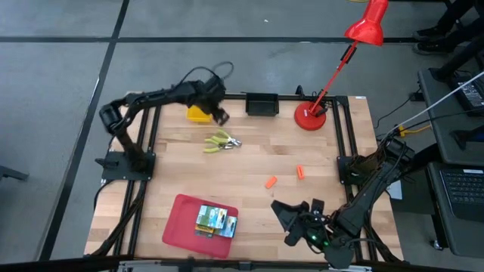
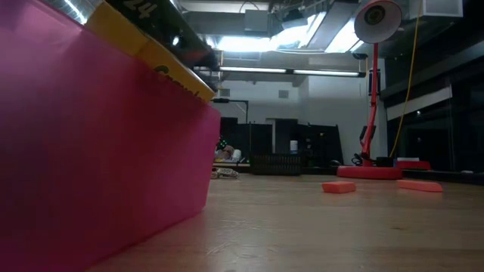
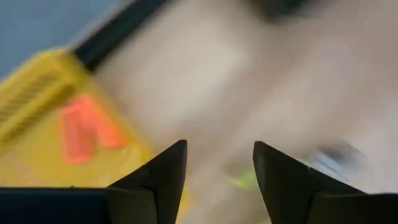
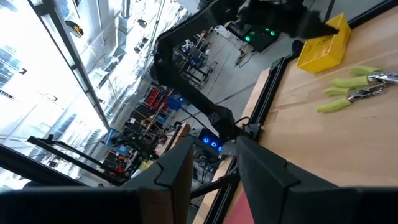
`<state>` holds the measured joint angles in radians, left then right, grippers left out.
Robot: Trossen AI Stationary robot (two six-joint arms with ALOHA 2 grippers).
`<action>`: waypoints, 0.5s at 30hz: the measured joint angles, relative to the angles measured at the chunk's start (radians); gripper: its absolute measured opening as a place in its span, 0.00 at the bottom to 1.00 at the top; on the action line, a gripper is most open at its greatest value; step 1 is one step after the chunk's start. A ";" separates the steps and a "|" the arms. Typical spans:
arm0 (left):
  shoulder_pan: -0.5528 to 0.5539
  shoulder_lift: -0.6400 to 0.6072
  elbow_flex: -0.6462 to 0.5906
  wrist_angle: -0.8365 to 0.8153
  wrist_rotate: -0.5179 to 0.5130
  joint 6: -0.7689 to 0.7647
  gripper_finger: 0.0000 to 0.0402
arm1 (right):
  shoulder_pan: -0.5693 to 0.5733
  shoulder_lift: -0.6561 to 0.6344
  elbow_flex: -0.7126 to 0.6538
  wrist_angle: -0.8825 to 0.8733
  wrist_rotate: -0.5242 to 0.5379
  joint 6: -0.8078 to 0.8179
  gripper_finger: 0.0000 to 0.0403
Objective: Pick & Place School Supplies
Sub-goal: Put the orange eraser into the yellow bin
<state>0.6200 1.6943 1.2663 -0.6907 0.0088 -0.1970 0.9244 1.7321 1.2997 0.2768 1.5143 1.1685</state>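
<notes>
The left gripper (image 1: pixel 219 115) hovers at about eleven o'clock on the worktop (image 1: pixel 249 162), fingers apart and empty, beside the yellow bin (image 1: pixel 198 113) that holds an orange piece (image 3: pixel 84 127). A drop-off looks just done. Next: pull back past the pliers (image 1: pixel 221 141) nearby. The right gripper (image 1: pixel 291 219) waits at five o'clock, fingers narrowly open.

A: Where's the left gripper (image 1: pixel 220 115)?
B: Over the table's (image 1: pixel 249 162) far edge. The basket (image 1: pixel 198 114) sits just beside its fingertips, and the pliers (image 1: pixel 221 141) lie just ahead of them.
A: And the right gripper (image 1: pixel 293 215)?
B: Raised at the near edge. The tray (image 1: pixel 180 217) holding the boxes (image 1: pixel 215 220) is off to its side, and two erasers (image 1: pixel 284 177) lie beyond its fingers.
</notes>
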 joint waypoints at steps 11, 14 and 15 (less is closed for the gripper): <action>-0.441 -0.131 0.001 -0.140 -0.167 0.088 0.42 | -0.029 0.000 0.000 -0.079 -0.078 0.045 0.31; -0.493 -0.157 0.001 -0.194 -0.228 0.050 0.42 | -0.091 0.000 0.000 -0.307 -0.249 0.275 0.29; -0.507 -0.170 0.001 -0.213 -0.252 0.033 0.42 | -0.121 0.000 0.000 -0.404 -0.332 0.388 0.29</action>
<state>0.1126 1.5247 1.2675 -0.9034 -0.2430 -0.1643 0.8038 1.7317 1.2999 -0.1268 1.1820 1.5563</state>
